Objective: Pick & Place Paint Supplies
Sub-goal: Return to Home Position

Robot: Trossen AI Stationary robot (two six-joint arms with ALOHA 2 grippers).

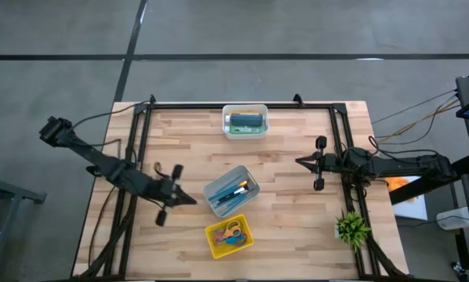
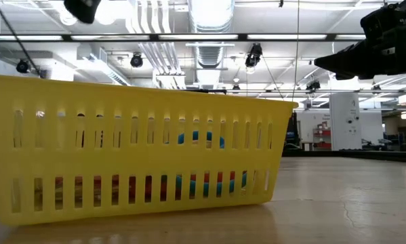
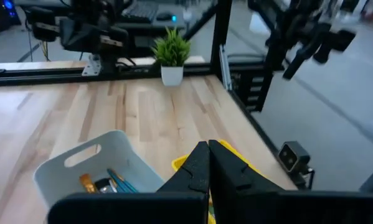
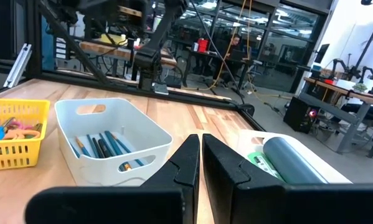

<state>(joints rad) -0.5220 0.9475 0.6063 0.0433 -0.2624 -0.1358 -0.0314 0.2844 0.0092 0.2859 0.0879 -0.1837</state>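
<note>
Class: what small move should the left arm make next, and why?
Probably draw the left gripper back from the brush bin toward its own side: it is shut on nothing, the right gripper too, and brushes, scissors in the yellow bin and tubes in the white bin look sorted.

Several thin brushes (image 1: 232,193), some blue-handled and some orange-brown, are seen lying slanted and bundled lengthwise inside the pale grey bin (image 1: 242,171) near the middle of the table (image 1: 297,157); a dark blue tube (image 4: 292,160) is laid on its side in the white bin (image 1: 245,108) at the far edge; a green tube (image 4: 259,160) is set just beside it.
</note>
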